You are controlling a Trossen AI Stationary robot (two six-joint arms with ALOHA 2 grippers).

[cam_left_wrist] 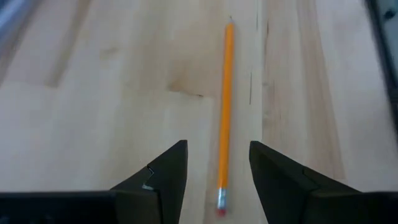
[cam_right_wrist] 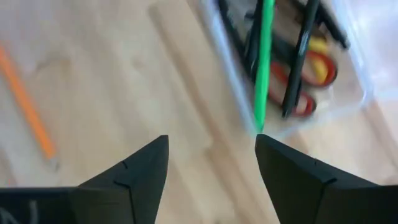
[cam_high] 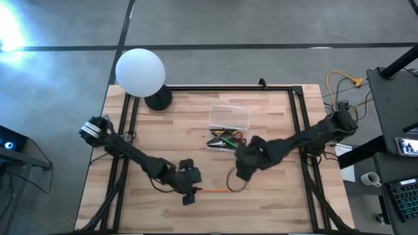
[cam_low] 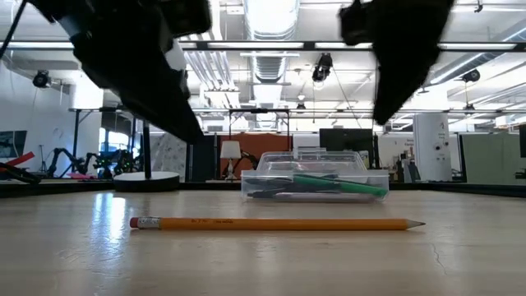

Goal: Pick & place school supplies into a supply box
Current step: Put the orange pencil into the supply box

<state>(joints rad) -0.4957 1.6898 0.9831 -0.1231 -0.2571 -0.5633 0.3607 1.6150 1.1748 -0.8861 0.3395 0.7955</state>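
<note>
An orange pencil (cam_high: pixel 212 190) (cam_low: pixel 275 224) lies flat on the wooden table near its near edge. My left gripper (cam_high: pixel 189 194) (cam_left_wrist: pixel 217 144) is open above the pencil's eraser end (cam_left_wrist: pixel 219 202), one finger on each side, with the pencil (cam_left_wrist: pixel 226 106) running away between them. The clear supply box (cam_high: pixel 228 124) (cam_low: pixel 315 185) stands at mid-table and holds a green marker (cam_right_wrist: pixel 266 62), dark pens, red-handled scissors (cam_right_wrist: pixel 311 74) and a yellow stick (cam_right_wrist: pixel 318 45). My right gripper (cam_high: pixel 240 175) (cam_right_wrist: pixel 211 138) is open, raised between the pencil and the box.
A white globe lamp (cam_high: pixel 140 72) on a dark round base (cam_low: pixel 148 179) stands at the table's far left corner. A black frame runs along the table's far and side edges. A cable loop (cam_high: pixel 230 181) hangs below my right arm, near the pencil's tip.
</note>
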